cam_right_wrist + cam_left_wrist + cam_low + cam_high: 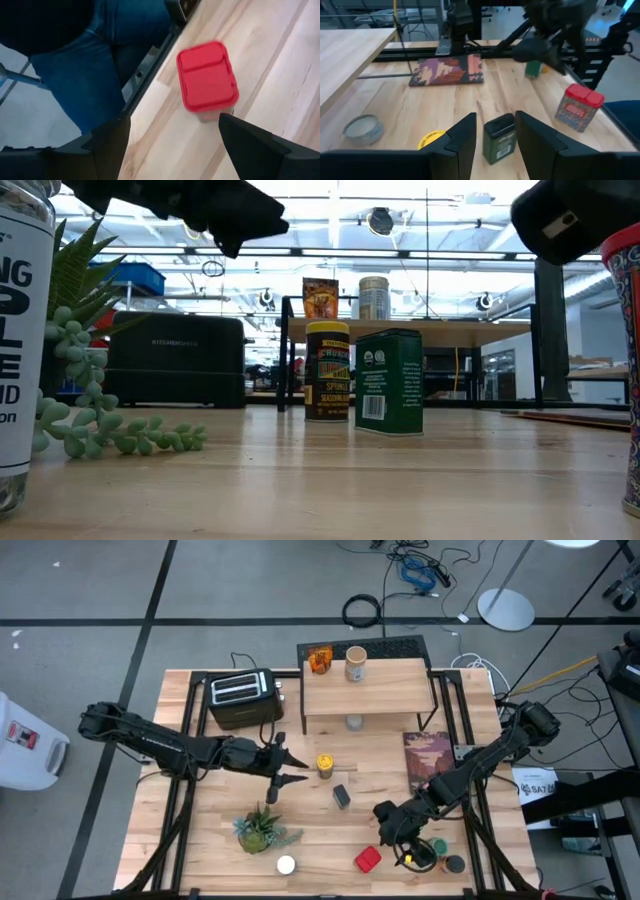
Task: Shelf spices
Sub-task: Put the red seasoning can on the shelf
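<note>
The shelf (385,690) stands at the table's far side; an orange pouch (319,660) and a tan-lidded jar (355,663) stand on its plank, and a grey-lidded jar (353,722) stands under it. My left gripper (300,770) hovers open and empty just left of the yellow-lidded jar (324,764). Its wrist view looks between the fingers at the dark square tin (498,137). My right gripper (385,823) hangs open and empty above the red tin (207,80), near the table's front edge. The white-capped shaker (286,864) and the green-capped bottle (425,852) also stand near that edge.
A black toaster (243,698) stands left of the shelf, and a potted plant (262,830) stands near the front left. A book (427,760) lies flat on the right. A person's blue trouser leg (95,65) shows just beyond the table's front edge.
</note>
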`<control>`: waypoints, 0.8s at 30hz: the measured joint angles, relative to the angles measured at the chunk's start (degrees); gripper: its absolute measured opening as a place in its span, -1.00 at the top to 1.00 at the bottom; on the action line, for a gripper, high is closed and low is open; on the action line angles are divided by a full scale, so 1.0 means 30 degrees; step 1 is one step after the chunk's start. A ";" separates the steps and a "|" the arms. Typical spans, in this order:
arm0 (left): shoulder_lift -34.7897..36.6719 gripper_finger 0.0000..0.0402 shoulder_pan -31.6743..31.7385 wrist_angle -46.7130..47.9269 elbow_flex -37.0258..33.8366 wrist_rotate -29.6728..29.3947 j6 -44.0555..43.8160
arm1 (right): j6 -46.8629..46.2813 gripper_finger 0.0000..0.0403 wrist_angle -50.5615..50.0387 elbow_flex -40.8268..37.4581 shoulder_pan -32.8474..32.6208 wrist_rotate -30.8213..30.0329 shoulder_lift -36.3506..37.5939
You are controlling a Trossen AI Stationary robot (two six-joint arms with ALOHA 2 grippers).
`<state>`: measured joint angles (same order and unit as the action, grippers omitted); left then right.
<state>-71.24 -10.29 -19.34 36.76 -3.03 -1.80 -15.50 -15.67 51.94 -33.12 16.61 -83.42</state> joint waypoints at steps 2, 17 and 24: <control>0.0007 0.28 -0.0289 -0.0004 0.0026 0.0000 -0.0010 | -0.0604 -0.44 -0.0003 0.0000 -0.0006 -0.0006 0.0000; 0.0006 0.28 -0.2060 -0.1695 0.0026 0.0080 -0.0301 | -0.0308 -0.44 0.0366 0.0922 -0.1535 -0.3848 0.0006; -0.0082 0.28 -0.3130 -0.2075 0.0026 -0.0433 -0.0741 | 0.0048 -0.44 0.0473 0.0933 -0.1625 -0.4491 -0.0570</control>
<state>-71.49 -19.68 -25.57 36.84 -4.33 -4.02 -15.35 -14.26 54.74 -38.00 3.13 -85.13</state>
